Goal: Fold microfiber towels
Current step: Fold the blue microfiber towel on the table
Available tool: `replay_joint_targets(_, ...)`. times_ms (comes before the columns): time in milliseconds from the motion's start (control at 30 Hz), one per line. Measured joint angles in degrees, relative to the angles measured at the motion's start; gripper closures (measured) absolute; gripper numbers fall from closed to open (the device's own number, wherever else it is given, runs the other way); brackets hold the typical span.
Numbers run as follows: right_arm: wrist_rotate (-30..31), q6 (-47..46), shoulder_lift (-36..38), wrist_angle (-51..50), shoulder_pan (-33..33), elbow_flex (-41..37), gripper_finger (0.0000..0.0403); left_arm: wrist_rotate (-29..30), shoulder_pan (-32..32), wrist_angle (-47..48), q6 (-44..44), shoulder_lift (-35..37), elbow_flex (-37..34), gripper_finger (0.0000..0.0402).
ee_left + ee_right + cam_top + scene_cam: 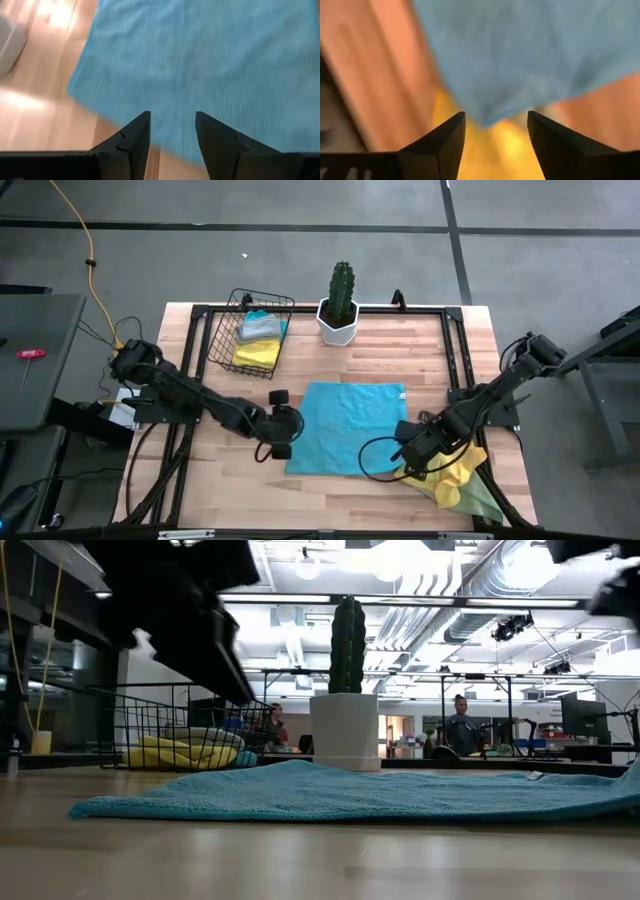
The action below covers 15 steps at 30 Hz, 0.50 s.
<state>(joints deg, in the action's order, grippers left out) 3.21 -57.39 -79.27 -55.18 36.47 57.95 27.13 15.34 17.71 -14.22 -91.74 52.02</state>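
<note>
Step in hand, as I judge it: the turquoise towel (349, 428) lies spread flat at the centre of the table (330, 360), no fold in it yet; the arms sit at its left and right sides, apparently just off the cloth.

Left end effector (281, 436): lower centre-left of the high view, at the middle of the towel's left edge. The left wrist view shows its fingers (131, 140) parted, nothing between them, blue cloth directly ahead. Arm stretched low across the table from the left edge.

Right end effector (407, 448): lower right of the high view, at the towel's lower-right corner, beside a heap of yellow towels (456, 475). Fingers (445, 137) apart and empty in its wrist view; towel corner lies ahead over yellow.

Other towels rest in the wire basket (250, 335), upper left; a potted cactus (340, 302) stands at upper centre.

Next move, by judgement: each end effector pinches its near corner, then both lift and carry that edge over to the far edge together.
</note>
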Motion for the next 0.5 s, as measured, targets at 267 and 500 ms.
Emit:
replay_joint_targets(267,20.69,-2.49,0.03,-11.15,-1.08,-3.66,0.0194,-6.63,-7.30,-17.08,4.53,0.00,-6.10,0.0254)
replay_joint_targets(500,21.62,3.94,0.55,5.04,-8.39,-16.02,0.0194,-11.57,-10.79,-25.76,5.56,0.12,-7.40,0.0254)
